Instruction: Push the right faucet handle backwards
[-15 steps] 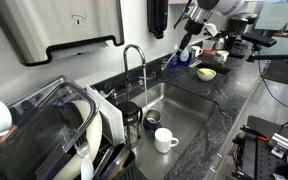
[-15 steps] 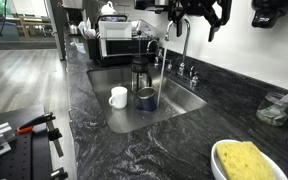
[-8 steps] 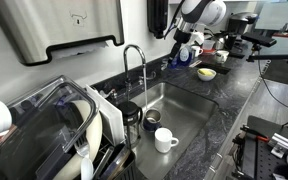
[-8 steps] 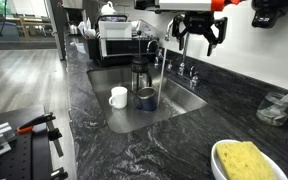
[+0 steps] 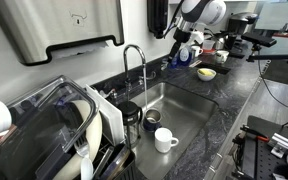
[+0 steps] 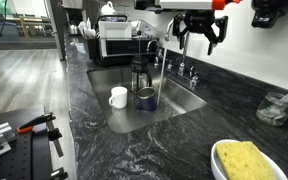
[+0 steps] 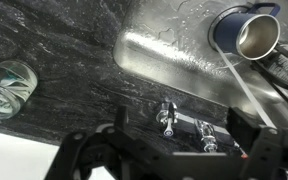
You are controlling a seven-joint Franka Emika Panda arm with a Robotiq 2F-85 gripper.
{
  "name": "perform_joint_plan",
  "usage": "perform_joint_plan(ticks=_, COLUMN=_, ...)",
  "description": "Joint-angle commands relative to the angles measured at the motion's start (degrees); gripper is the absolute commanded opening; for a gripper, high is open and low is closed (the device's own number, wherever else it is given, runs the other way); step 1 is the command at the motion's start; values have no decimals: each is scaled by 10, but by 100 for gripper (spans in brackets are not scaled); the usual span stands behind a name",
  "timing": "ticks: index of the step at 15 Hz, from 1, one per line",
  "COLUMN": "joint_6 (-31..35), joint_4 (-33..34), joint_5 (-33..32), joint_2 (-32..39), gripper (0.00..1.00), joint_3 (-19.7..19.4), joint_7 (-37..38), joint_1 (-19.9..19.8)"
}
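The right faucet handle [image 7: 206,132], a stubby silvery metal lever, sits on the ledge behind the steel sink basin [image 6: 179,108], just beside the tall chrome gooseneck spout [image 5: 134,58]. I think it's the stub nearer the spout, but the wrist view is murky. Doesn't look pushed yet: the black hand [image 6: 200,38] hangs above it, spread wide and empty, touching nothing. So the whole job's left: come down and shove the lever toward the wall. Dark speckled stone desk [image 6: 134,150], white mug [image 6: 118,96] in the sink, looks like an office kitchen.
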Motion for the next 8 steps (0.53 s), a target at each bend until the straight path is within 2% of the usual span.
perform_joint_plan(ticks=1, joint_6=-33, joint_4=35, joint_5=-2, joint_2=25, gripper=100, joint_3=45, joint_7=-17, joint_1=-30)
perform_joint_plan(ticks=8, joint_6=-24, joint_4=91, joint_5=-39, joint_2=83, gripper=100, joint_3=74, joint_7=16, joint_1=-38)
